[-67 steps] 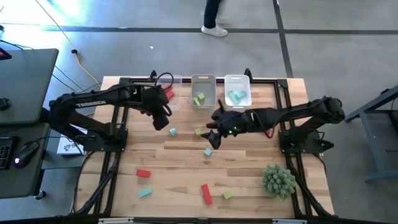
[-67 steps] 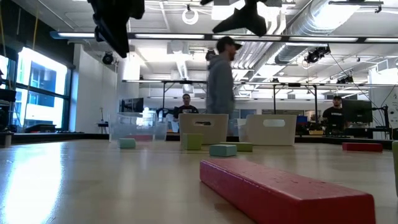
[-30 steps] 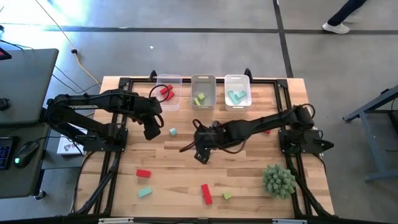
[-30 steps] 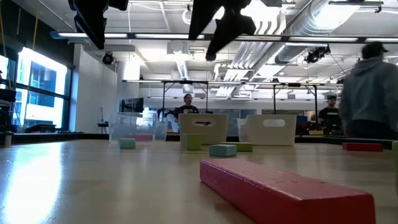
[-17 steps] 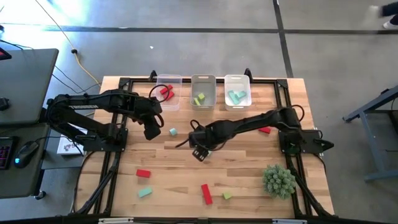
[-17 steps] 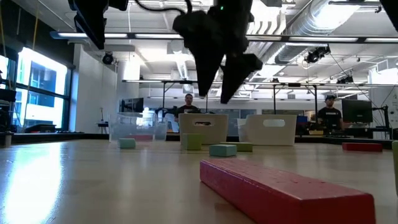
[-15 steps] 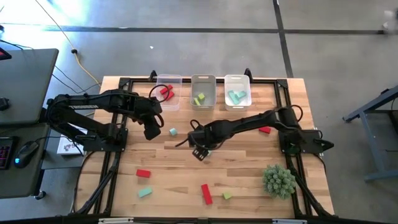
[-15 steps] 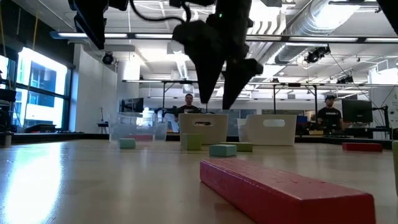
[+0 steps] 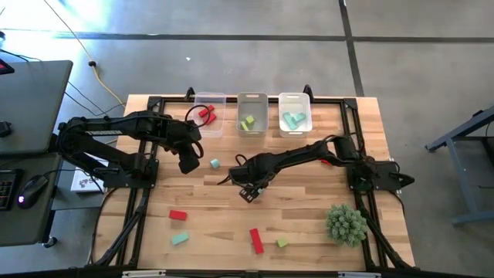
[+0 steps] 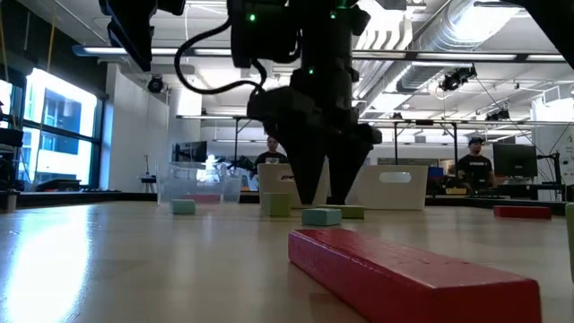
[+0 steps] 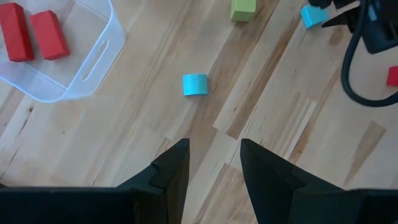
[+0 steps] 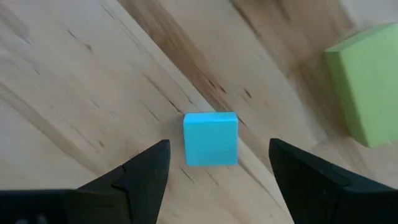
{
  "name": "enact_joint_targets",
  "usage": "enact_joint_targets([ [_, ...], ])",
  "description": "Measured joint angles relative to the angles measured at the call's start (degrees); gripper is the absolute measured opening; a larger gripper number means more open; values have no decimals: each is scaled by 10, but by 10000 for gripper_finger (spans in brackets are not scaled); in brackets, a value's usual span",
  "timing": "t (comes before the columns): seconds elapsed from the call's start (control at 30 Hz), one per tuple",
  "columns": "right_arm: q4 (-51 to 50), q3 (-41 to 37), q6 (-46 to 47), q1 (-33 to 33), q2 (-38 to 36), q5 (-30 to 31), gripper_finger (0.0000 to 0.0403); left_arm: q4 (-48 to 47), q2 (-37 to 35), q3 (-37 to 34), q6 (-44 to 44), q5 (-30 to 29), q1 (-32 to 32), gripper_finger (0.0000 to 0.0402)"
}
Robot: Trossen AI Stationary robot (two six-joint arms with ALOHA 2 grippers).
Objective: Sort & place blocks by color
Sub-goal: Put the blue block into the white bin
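Mid-frame in high view, right gripper (image 9: 248, 193) now dropped low from above, fingers spread astride teal block (image 12: 211, 138), grasp looks next; left gripper (image 9: 191, 163) part-open, empty, now still upper left.

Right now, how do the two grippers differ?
The right gripper is spread wide just above the table, fingers astride a teal block; the left gripper hangs higher with a narrower gap, lined up on nothing, another teal block lying ahead. Both are empty and point down.
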Motion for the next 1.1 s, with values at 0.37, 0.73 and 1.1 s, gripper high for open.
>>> enact_joint_targets([
  [0.37, 5, 0, -8, -1, 19, 4, 252, 0, 0, 0, 15, -15, 1, 133],
  [0.73, 34, -25, -3, -4, 18, -18, 150, 1, 0, 0, 31, -15, 1, 133],
  [1.1, 26, -20, -6, -4, 12, -26, 105, 1, 0, 0, 31, -15, 1, 133],
])
